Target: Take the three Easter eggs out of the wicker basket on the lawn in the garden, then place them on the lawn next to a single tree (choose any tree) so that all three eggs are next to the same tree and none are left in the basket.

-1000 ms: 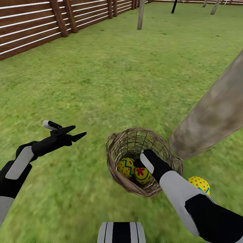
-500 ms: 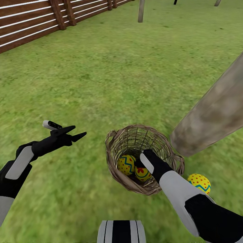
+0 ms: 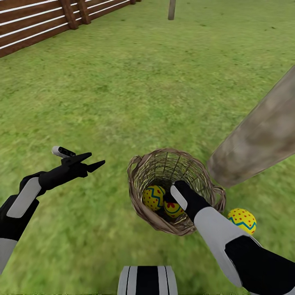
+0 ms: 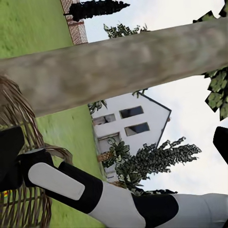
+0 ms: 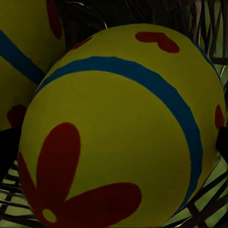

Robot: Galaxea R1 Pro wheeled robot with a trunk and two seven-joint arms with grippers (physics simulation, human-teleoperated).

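Note:
The wicker basket (image 3: 141,205) stands on the lawn (image 3: 123,102) at the foot of the leaning grey-tan tree trunk (image 3: 258,139). Two Easter eggs lie in it: one with a blue zigzag (image 3: 153,197) and one with a red flower (image 3: 173,209). A third egg (image 3: 242,220) rests on the grass beside the trunk. My right gripper (image 3: 169,203) reaches down into the basket. In the right wrist view it stands open, its dark fingers (image 5: 7,152) flanking the flower egg (image 5: 118,128). My left gripper (image 3: 91,161) hovers open and empty over the grass left of the basket.
A brown slat fence (image 3: 37,28) runs along the far left, and a thin trunk (image 3: 171,9) stands at the back. In the left wrist view the trunk (image 4: 118,61) crosses in front of a white house (image 4: 130,126), with my right forearm (image 4: 76,185) by the basket (image 4: 14,137).
The whole picture has shifted as the camera tipped down, sliding the fence and far lawn upward. My right gripper sits a little deeper in the basket. The left arm holds its pose.

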